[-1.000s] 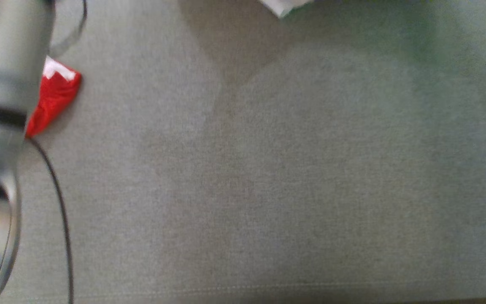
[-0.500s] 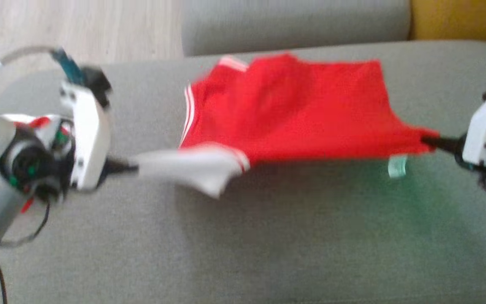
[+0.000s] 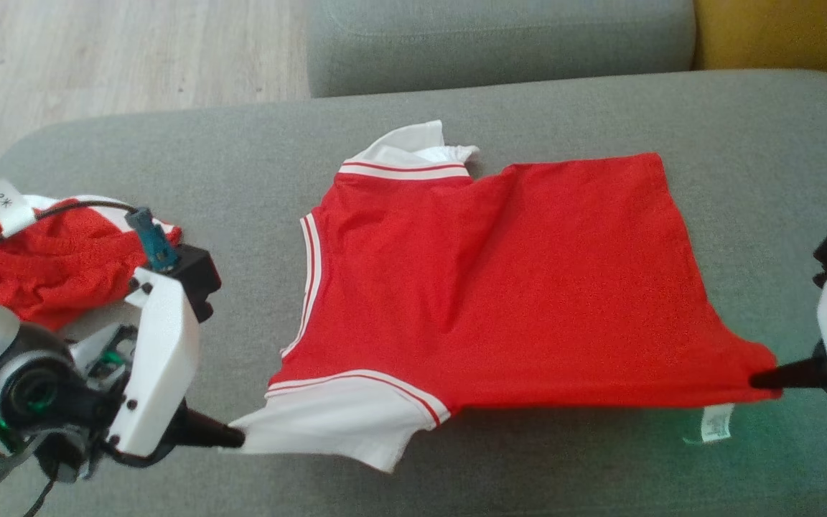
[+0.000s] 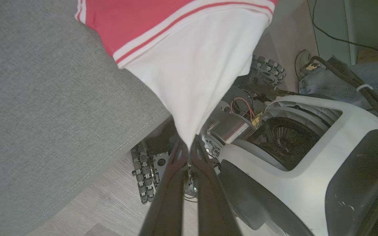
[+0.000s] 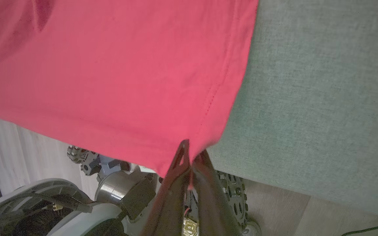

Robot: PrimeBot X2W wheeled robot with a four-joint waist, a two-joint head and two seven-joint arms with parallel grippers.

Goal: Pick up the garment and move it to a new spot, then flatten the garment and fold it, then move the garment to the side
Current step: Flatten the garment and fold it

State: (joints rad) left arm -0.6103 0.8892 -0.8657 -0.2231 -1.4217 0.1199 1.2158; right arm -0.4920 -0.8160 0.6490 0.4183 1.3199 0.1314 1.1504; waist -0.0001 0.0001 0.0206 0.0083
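- Grey couch seat [image 3: 169, 151] in front of me, pale wood floor [image 3: 97, 57] behind it, and a second red heap [image 3: 47, 266] off by my left arm, well apart from the job.
- The garment [image 3: 500, 287], a red shirt with white sleeves, sits mid-seat. The far part rests on the fabric and the near edge hangs lifted between my two arms.
- My left jaws are pressed together on the tip of the white sleeve [image 3: 334, 424], and my right jaws are pinching the red hem corner [image 3: 751, 359]. Both bites look tiny, just the very edge of the cloth.
- I reckon this is the flattening bit. There's a diagonal crease across the chest, and the far sleeve [image 3: 413, 154] is flipped up.
- To do it well, I'd spread my arms evenly and drag gently toward me. Then I'd lower both ends together so the near edge lands on the seat, not over the front lip.
- Risk: tug too hard and that sleeve tip probably slips out.
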